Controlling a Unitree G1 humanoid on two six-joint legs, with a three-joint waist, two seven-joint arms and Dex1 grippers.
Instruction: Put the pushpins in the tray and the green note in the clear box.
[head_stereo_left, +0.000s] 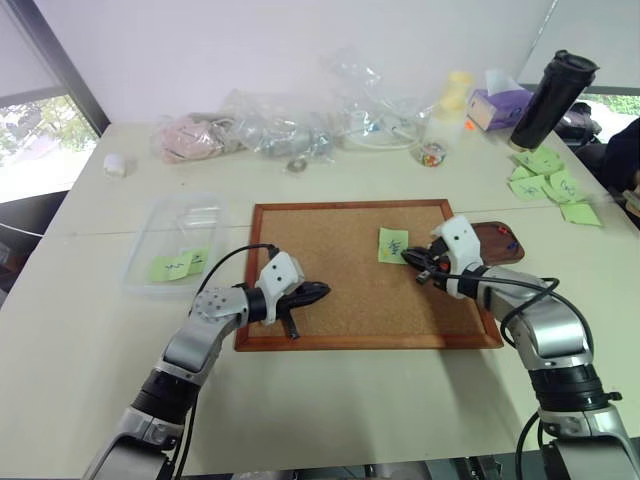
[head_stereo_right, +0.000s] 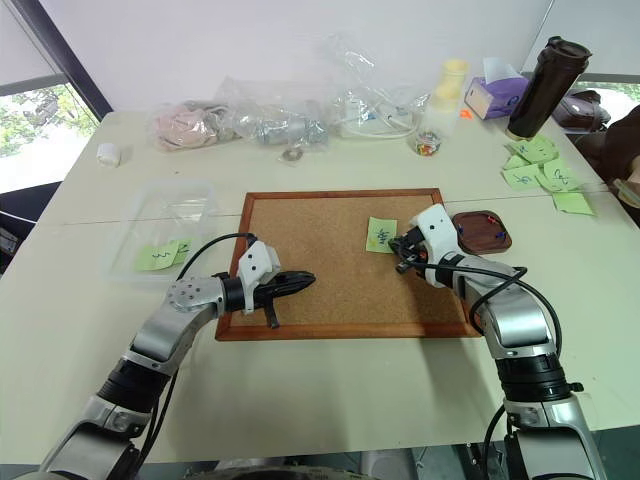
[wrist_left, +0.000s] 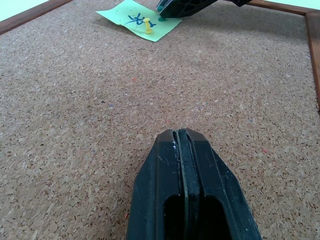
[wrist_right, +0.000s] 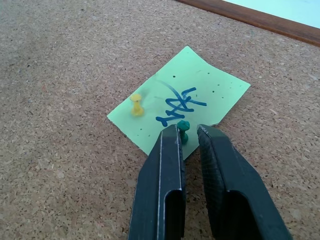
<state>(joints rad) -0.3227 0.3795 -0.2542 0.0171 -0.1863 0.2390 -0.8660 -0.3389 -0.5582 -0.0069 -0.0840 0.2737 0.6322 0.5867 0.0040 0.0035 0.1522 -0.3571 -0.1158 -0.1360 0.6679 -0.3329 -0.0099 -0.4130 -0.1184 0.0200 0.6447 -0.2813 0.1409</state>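
- Green note (wrist_right: 177, 102) sits pinned on the corkboard (head_stereo_left: 330, 290), toward its tray-side edge.
- Our right hand (wrist_right: 189, 134) is pinching the green pushpin (wrist_right: 183, 126); left hand (wrist_left: 182, 145) pressed together.
- We reckon pins are tiny and slippery, so grab the head.

The small square light-green paper note (wrist_right: 176, 102) with a blue scribble lies flat on the cork, pinned by a tiny yellow pushpin (wrist_right: 136, 104) and a tiny green pushpin (wrist_right: 183, 130). The small dark reddish-brown tray (head_stereo_left: 500, 238) lies just beside the board, with some pins in it. The shallow clear plastic box (head_stereo_left: 176, 236) on the other side holds two green notes.
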